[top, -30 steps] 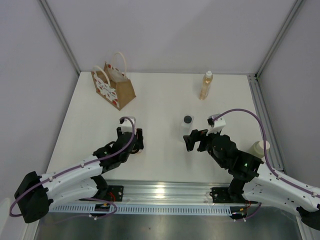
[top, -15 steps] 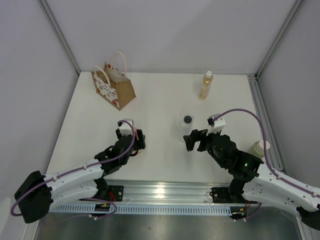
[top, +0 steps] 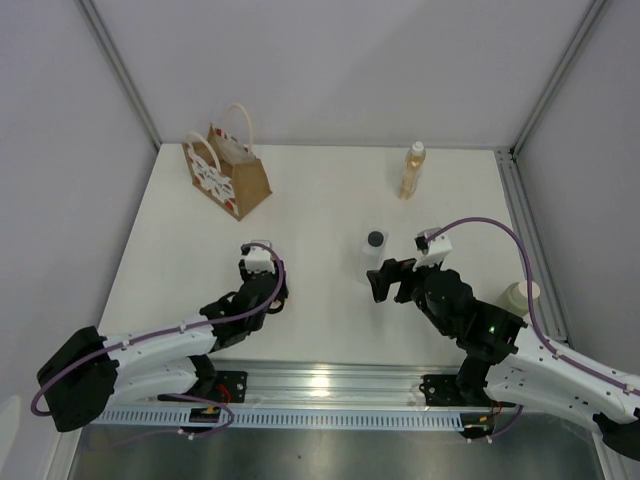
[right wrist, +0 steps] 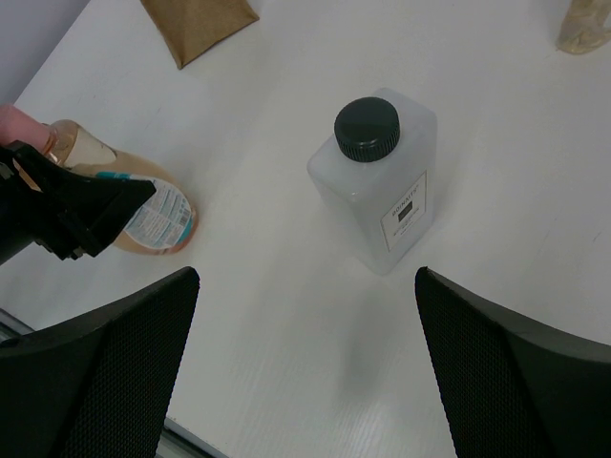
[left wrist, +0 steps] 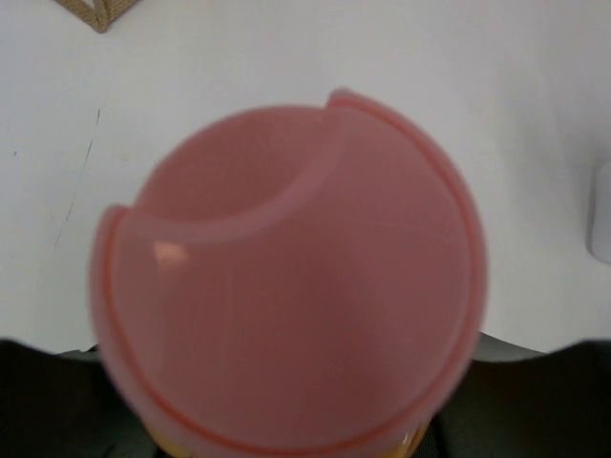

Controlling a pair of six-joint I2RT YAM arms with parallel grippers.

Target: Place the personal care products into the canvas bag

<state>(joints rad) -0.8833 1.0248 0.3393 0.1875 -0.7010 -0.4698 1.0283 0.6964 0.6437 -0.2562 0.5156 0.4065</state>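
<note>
The squat peach bottle (right wrist: 153, 215) stands at the near left of the table, and its pink cap (left wrist: 286, 277) fills the left wrist view. My left gripper (top: 264, 286) is down over it, shut on its body, with one black finger (right wrist: 81, 215) across its shoulder. The white bottle with a black cap (right wrist: 377, 181) stands upright just beyond my right gripper (right wrist: 305, 382), which is open and holds nothing. The tall amber bottle (top: 411, 170) stands at the far right. A cream bottle (top: 520, 297) sits at the right edge. The canvas bag (top: 226, 172) stands upright at the far left.
Grey walls close in the table (top: 320, 200) on three sides. A metal rail (top: 330, 385) runs along the near edge between the arm bases. The right arm's purple cable (top: 500, 235) loops over the near right.
The left gripper has shifted slightly right and lower over the peach bottle, and its jaws have closed in on it. The right arm has not moved.
</note>
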